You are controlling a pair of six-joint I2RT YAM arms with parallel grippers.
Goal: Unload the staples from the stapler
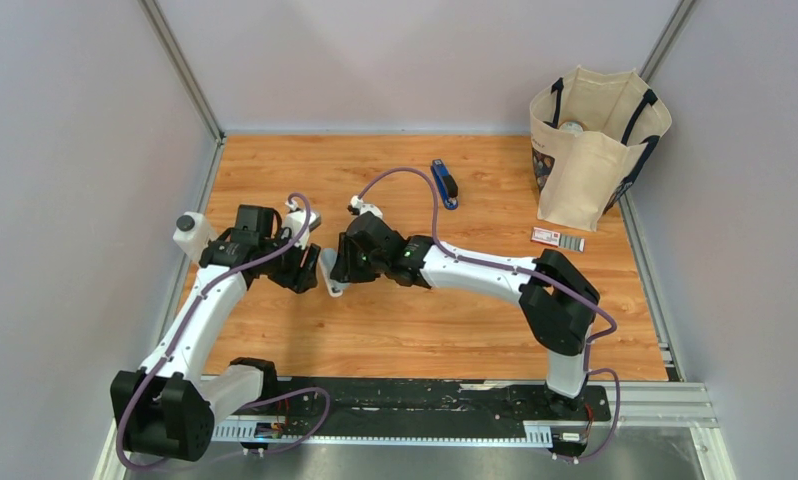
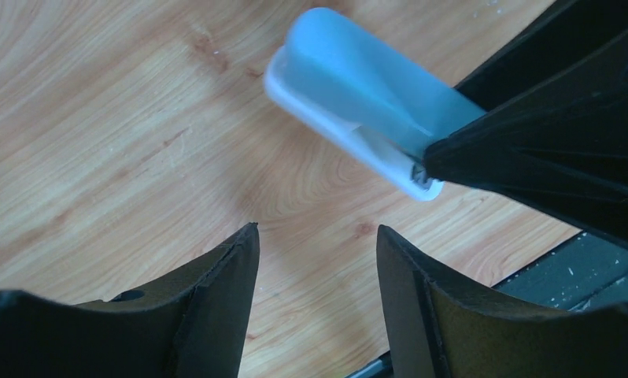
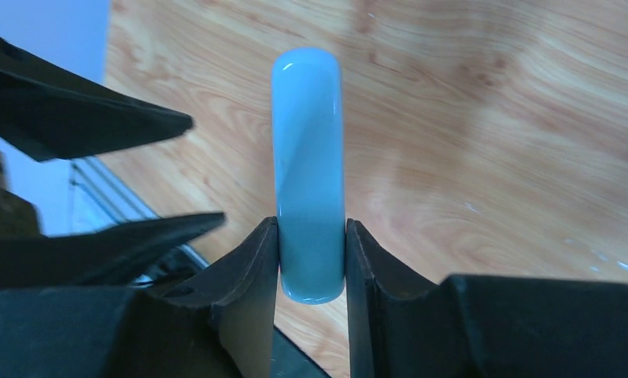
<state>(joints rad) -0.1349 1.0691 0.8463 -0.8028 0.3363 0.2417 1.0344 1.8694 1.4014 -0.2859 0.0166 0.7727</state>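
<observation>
- Dark-blue utility knife lies far back on the table (image 1: 375, 340), well apart from both arms.
- Right gripper (image 3: 311, 236) squeezes the pale blue stapler (image 3: 308, 142).
- Left gripper (image 2: 317, 236) is open and empty.
- No staples show; I think nothing is done yet.

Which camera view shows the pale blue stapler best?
The left wrist view: the pale blue stapler shows its blue top and white base, one end in the right gripper. The right wrist view shows only its blue top; the top view, a pale shape.
</observation>
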